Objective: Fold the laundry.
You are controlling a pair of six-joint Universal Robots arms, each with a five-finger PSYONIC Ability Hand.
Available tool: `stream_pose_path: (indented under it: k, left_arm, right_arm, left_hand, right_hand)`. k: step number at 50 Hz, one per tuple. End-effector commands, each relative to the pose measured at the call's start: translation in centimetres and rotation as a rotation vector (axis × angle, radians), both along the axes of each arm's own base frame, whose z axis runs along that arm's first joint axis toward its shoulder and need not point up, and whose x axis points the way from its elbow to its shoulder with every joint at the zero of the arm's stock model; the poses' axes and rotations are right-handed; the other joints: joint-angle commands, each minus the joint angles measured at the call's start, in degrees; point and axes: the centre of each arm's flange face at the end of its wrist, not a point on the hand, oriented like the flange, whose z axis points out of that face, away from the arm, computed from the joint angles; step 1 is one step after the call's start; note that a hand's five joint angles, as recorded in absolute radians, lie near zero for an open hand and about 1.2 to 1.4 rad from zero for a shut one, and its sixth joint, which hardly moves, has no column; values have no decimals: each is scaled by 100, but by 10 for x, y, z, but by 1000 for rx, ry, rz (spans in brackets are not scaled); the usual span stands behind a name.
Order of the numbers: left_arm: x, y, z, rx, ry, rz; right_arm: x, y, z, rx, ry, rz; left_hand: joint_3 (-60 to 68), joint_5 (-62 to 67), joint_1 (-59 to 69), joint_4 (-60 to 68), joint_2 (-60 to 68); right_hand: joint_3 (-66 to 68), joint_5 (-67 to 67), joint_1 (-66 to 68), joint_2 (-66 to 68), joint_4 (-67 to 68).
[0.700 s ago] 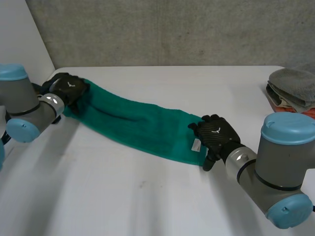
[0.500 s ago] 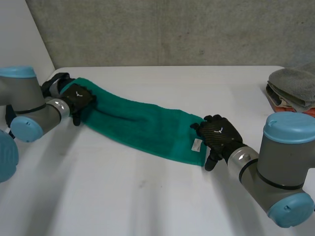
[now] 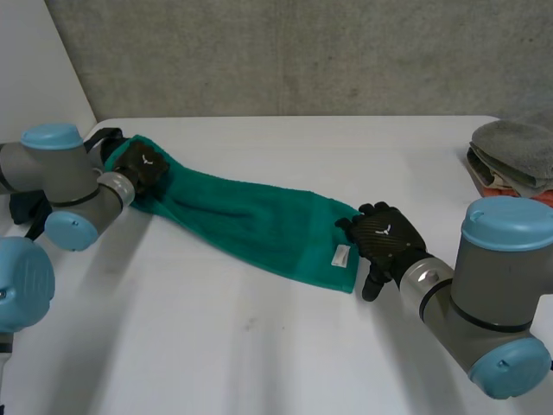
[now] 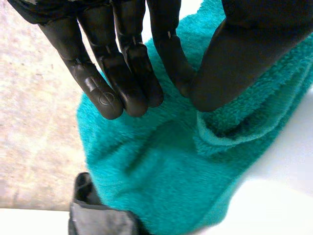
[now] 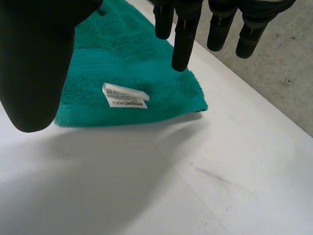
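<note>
Towel (image 3: pixel 251 220), green and drawn out into a long narrow strip, lies flat on the table (image 3: pixel 259 346), its long axis running slantwise from the far left corner down toward the near right. Its far-left end is bunched, and the left hand (image 3: pixel 145 164) sits on that end, fingers and thumb closed together on a raised fold of the cloth. The near-right end has a straight short edge with a white label (image 3: pixel 342 256) just inside it. The right hand (image 3: pixel 386 235) is just beside this edge, fingers straight and spread from the thumb, holding nothing. Bare tabletop stretches wide on both long sides of the towel. A pile of folded cloths (image 3: pixel 517 147) rests at the table's right edge, well apart.
</note>
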Motion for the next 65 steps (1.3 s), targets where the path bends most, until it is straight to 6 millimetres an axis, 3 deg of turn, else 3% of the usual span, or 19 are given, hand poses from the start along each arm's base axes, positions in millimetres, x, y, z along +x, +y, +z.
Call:
stream_pose_path:
  k: [1,8,14,17,19,22,33,54,65]
  left_arm:
    - [-12,21,46,-40,44,-16]
    - [-18,56,101,-83,138,-35]
    - [-18,91,142,-110,200,-54]
    - [-17,98,151,-122,231,-62]
    - [-15,97,148,-120,248,-65]
    - [-7,91,139,-97,258,-44]
    - [14,83,113,29,334,17]
    - [17,78,105,79,409,34]
    - [22,77,105,81,409,46]
  right_arm:
    - [2,8,20,48,-30,-28]
    - [9,16,41,262,-150,-180]
    - [31,27,34,419,-208,-212]
    - [42,31,28,413,-185,-184]
    - [54,31,22,369,-157,-150]
    - [64,25,12,286,-97,-131]
    - [71,14,-2,78,39,-105]
    - [71,-11,-30,49,81,-105]
    - [77,-29,-31,-32,63,-98]
  left_hand:
    - [1232,1313,1383,1165,1174]
    - [1232,1313,1383,1165,1174]
    - [1232,1313,1383,1165,1174]
    - [1232,1313,1383,1165,1174]
    - [1232,1313,1383,1165,1174]
    - [-860,-779,-709,-926,-918]
    - [-4684,-4603,-4533,-4750,-4742]
    - [-5343,-5262,-5192,-5410,-5402]
    - [-5343,-5262,-5192,-5410,-5402]
  right_hand:
    - [-196,-237,-259,-1583,-166]
    - [-196,-237,-259,-1583,-166]
    - [-196,-237,-259,-1583,-166]
    - [-196,-237,-259,-1583,-166]
    - [-130,-171,-193,-1517,-100]
    - [207,166,144,-1180,236]
    - [1032,991,969,-355,1061]
    - [1066,1025,1003,-321,1095]
    - [1302,1261,1238,-86,1331]
